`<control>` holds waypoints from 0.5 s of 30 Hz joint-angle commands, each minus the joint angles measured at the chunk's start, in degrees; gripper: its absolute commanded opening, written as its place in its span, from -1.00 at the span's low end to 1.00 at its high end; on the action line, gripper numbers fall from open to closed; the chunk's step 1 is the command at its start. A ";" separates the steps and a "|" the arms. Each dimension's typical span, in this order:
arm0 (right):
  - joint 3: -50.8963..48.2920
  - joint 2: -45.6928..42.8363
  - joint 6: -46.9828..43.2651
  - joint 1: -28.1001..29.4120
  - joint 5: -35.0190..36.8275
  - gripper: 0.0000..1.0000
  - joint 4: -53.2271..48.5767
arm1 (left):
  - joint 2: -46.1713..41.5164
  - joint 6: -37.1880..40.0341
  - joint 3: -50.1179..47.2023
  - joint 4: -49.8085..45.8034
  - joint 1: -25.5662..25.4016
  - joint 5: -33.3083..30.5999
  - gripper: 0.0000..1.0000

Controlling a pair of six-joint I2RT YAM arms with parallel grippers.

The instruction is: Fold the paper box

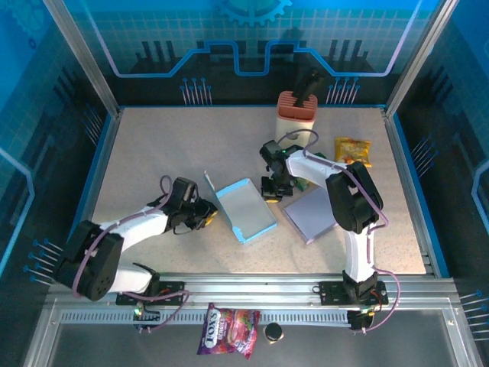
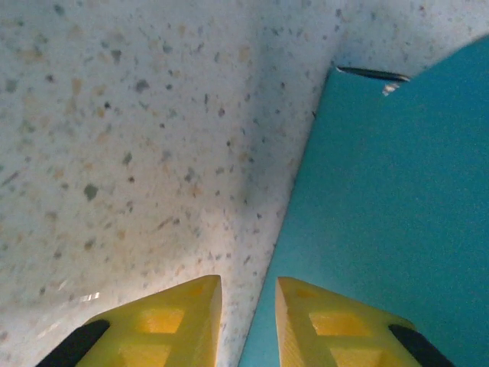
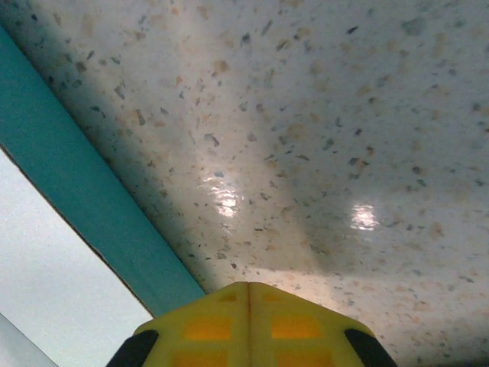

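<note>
Currently the paper box (image 1: 246,210) lies flat mid-table (image 1: 153,153). The left gripper (image 2: 243,281) has its jaws slightly apart astride the box's left edge, likely to raise that flap. The right gripper (image 3: 248,287) has its jaws together, tip down beside the right edge, probably as a brace.

Speckled table (image 1: 153,153), as seen from above: blue paper box (image 1: 246,212) at centre, one flap upright at its left end. Left gripper (image 1: 208,215) at that end; right gripper (image 1: 272,191) beside the far right corner. Lavender sheet (image 1: 313,214), yellow snack bag (image 1: 353,150) and orange-and-white container (image 1: 296,113) to the right. Candy packet (image 1: 228,330) on the front rail.
</note>
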 commanded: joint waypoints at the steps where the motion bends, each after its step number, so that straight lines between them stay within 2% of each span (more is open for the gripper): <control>1: -2.42 -1.56 -0.69 1.30 -4.28 -0.83 1.84 | 3.42 -1.48 1.53 5.44 0.69 2.29 -0.49; 8: -7.75 -5.24 5.82 4.47 -8.20 -0.80 7.09 | 9.29 0.87 8.43 7.35 2.61 3.86 -0.49; 15: -14.60 -8.68 19.89 9.53 -12.43 -0.70 19.68 | 20.72 2.25 17.52 11.13 4.07 12.86 -0.51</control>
